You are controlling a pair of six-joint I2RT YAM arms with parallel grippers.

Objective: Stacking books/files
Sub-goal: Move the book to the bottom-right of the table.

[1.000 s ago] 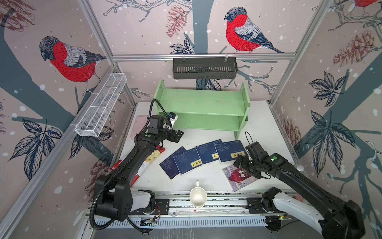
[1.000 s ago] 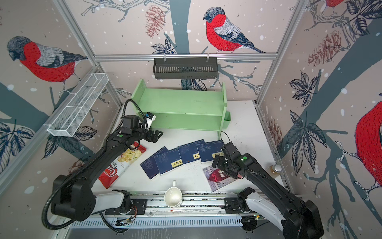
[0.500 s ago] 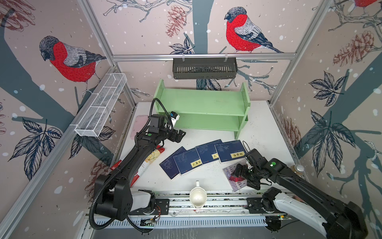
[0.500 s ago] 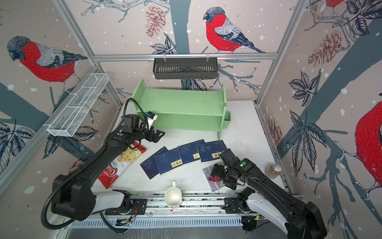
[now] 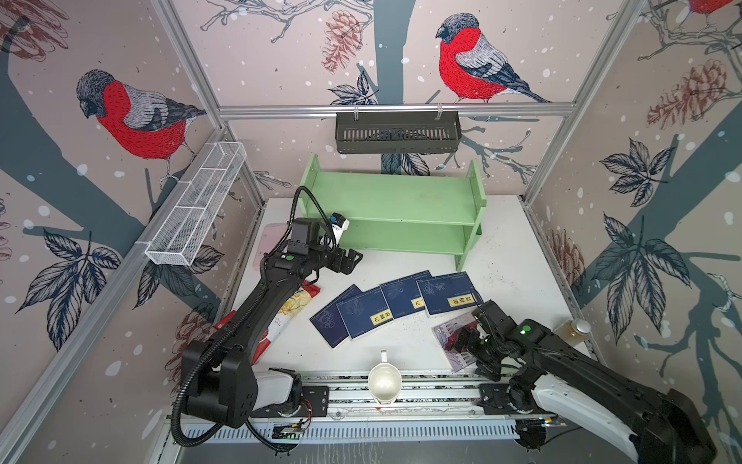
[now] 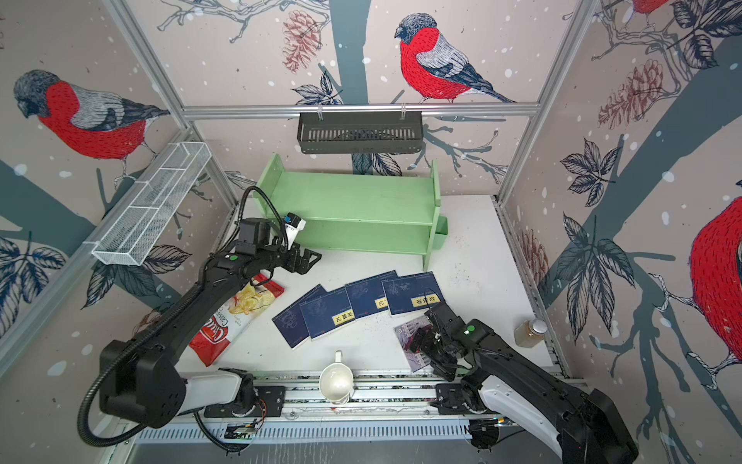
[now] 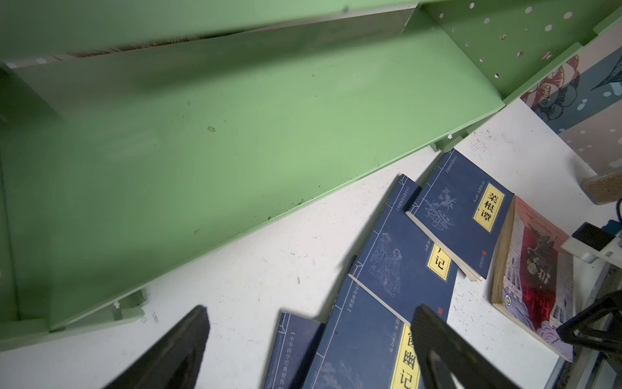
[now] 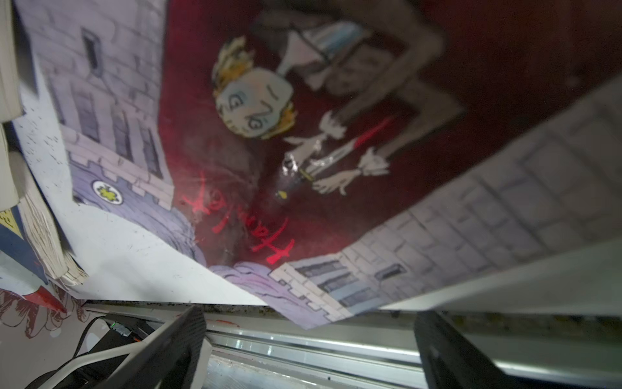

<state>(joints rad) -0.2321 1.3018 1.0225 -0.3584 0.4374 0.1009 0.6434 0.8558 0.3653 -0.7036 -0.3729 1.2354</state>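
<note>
White counter [image 5: 502, 257] and green shelf [image 5: 393, 201] as before; four navy books [image 5: 397, 297] still fanned and overlapping mid-counter. Change is the right gripper [image 5: 473, 353]: pulled back and down over the pink-and-red book [image 5: 447, 333] at the counter's front edge, jaws wide, nothing held, so first pick looks imminent. The left gripper [image 5: 351, 261] hovers wide near the shelf.

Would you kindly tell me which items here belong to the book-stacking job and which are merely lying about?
Job in hand:
- four navy books
- pink-and-red illustrated book

Lying about:
- crisp bag
- white jug
- pink flat case
- amber jar
- green shelf
</note>
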